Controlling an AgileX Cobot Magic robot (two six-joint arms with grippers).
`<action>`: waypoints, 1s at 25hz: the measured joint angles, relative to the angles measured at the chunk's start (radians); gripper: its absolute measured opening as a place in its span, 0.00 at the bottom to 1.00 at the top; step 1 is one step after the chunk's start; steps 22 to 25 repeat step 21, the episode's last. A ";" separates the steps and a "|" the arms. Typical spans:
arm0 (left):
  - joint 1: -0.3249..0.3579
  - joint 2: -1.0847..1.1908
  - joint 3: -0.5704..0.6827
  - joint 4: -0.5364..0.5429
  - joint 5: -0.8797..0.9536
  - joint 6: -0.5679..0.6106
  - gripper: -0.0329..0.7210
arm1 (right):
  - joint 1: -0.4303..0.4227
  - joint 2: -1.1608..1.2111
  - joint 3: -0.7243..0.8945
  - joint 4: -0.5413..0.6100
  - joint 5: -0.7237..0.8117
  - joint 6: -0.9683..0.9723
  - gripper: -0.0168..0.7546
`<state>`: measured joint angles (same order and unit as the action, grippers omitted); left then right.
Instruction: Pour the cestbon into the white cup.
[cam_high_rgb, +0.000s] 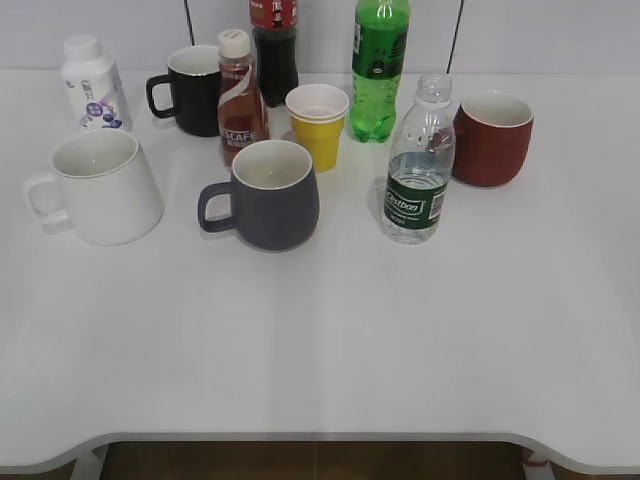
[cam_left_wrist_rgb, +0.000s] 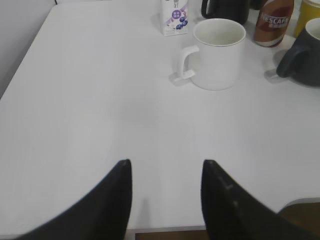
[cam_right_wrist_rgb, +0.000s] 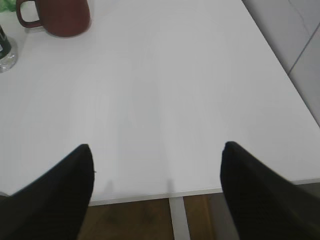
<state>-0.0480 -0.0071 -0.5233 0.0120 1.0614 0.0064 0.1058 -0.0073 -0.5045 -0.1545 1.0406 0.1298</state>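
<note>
The small clear plastic water bottle (cam_high_rgb: 418, 165) stands uncapped, ready for pouring; the big white mug (cam_high_rgb: 97, 186) waits empty. Both grippers, left (cam_left_wrist_rgb: 166, 200) and right (cam_right_wrist_rgb: 157, 192), are spread wide, holding nothing.

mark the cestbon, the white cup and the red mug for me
cestbon (cam_high_rgb: 417, 202), exterior view, on its dark green label.
white cup (cam_high_rgb: 110, 195), exterior view, on the front of its body.
white cup (cam_left_wrist_rgb: 218, 62), left wrist view, on its side wall.
red mug (cam_high_rgb: 490, 150), exterior view, on its outer wall.
</note>
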 joint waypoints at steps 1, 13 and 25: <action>0.000 0.000 0.000 0.000 0.001 0.000 0.50 | -0.006 -0.001 0.000 0.001 0.000 0.000 0.79; 0.000 0.000 0.000 0.000 0.001 0.000 0.36 | -0.011 -0.001 0.000 0.002 -0.002 0.000 0.79; 0.000 0.000 0.000 0.000 0.001 0.000 0.35 | -0.011 -0.001 0.000 0.002 -0.001 0.000 0.79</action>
